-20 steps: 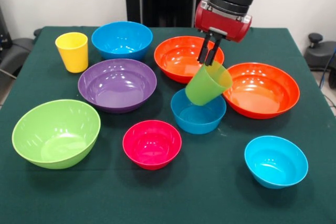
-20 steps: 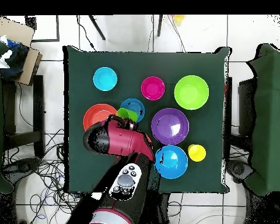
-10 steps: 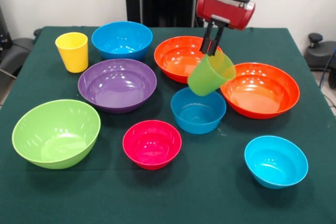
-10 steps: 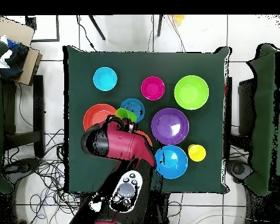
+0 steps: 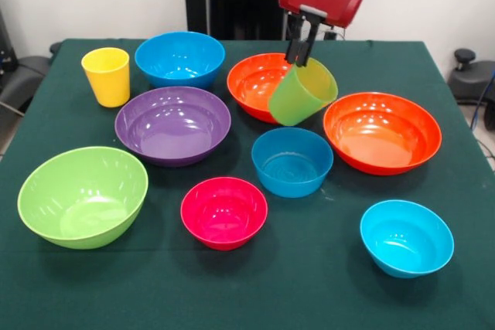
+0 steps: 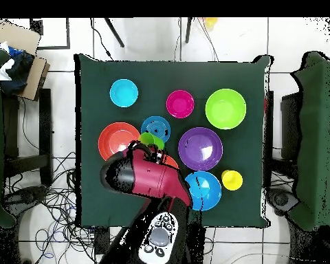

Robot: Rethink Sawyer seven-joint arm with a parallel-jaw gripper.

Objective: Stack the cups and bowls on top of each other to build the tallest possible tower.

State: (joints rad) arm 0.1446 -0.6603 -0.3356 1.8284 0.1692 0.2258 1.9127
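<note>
1. Ten pieces show in the front view, none stacked yet, so no tower exists: at the left the yellow cup (image 5: 107,75) and lime bowl (image 5: 83,195) stand on the table (image 5: 46,299), each apart.
2. Next come the purple bowl (image 5: 172,124), the large blue bowl (image 5: 179,59) behind it, and the pink bowl (image 5: 223,212) in front.
3. In the middle, the gripper (image 5: 298,62) hangs with its fingers (image 5: 293,50) clamped on the rim of the green cup (image 5: 302,93), which is tilted in the air over the near edge of the first orange bowl (image 5: 259,83); the small blue bowl (image 5: 291,161) sits below and nearer.
4. At the right stand the second orange bowl (image 5: 382,130) and the cyan bowl (image 5: 406,236).
5. Risk: held only by its rim and tilted, the cup may slip or land skewed, tip on a curved bowl floor and roll off.
6. Count: two cups, eight bowls (two orange, two blue, one each purple, lime, pink, cyan).
</note>
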